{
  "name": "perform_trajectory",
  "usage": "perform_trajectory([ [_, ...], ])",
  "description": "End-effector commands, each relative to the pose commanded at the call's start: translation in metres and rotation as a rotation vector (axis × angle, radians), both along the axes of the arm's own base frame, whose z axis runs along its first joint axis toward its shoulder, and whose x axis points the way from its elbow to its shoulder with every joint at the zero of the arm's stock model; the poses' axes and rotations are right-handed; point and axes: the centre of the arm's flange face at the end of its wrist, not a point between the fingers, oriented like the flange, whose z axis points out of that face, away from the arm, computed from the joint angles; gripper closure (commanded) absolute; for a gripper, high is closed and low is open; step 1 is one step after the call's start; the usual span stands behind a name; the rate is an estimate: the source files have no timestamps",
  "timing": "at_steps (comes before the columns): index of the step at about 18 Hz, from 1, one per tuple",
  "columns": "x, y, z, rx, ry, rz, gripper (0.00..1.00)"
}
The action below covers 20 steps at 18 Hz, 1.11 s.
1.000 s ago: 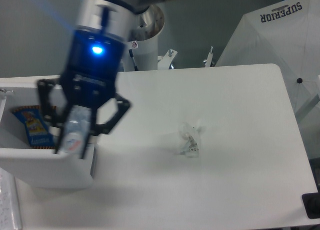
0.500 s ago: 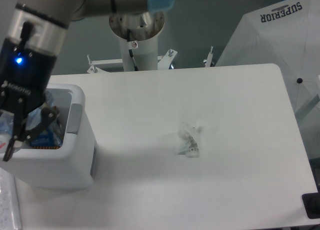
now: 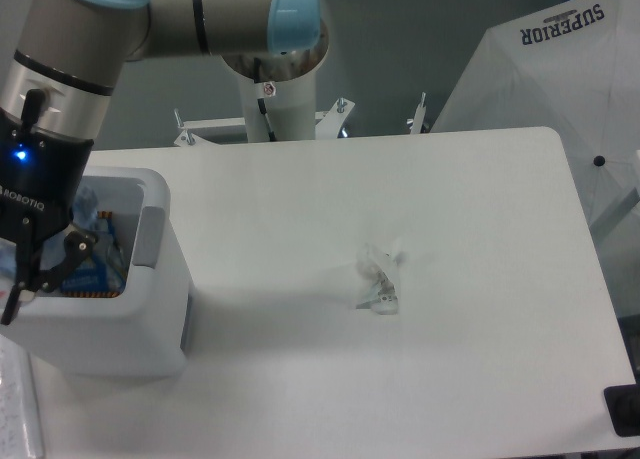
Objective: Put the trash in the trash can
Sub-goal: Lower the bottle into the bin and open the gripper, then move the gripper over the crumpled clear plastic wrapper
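Bottle (image 3: pixel 88 207) still in gripper over trash can (image 3: pixel 150 324); fingers (image 3: pixel 68 251) partly open; wrapper (image 3: pixel 380 279) on table.

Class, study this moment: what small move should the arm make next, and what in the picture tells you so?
Probably lift the gripper up out of the trash can and swing it toward the crumpled wrapper. The gripper holds the bottle over the bin's opening, where bluish trash already lies, while the wrapper sits alone on the white table.
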Motion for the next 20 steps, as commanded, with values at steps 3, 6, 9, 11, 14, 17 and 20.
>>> perform_trajectory([
  [3, -0.003, -0.003, 0.004, 0.002, 0.007, 0.010, 0.01],
  [6, -0.027, -0.016, 0.012, 0.010, 0.012, 0.060, 0.00],
  [9, -0.085, -0.050, 0.005, -0.007, -0.013, 0.182, 0.00],
  [11, -0.126, -0.075, -0.008, -0.027, -0.026, 0.258, 0.00],
  [14, -0.185, -0.112, -0.054, -0.097, -0.078, 0.369, 0.00],
  [17, -0.228, -0.159, -0.097, -0.162, -0.124, 0.460, 0.00],
  [20, -0.229, -0.207, -0.131, -0.238, -0.098, 0.491, 0.00],
])
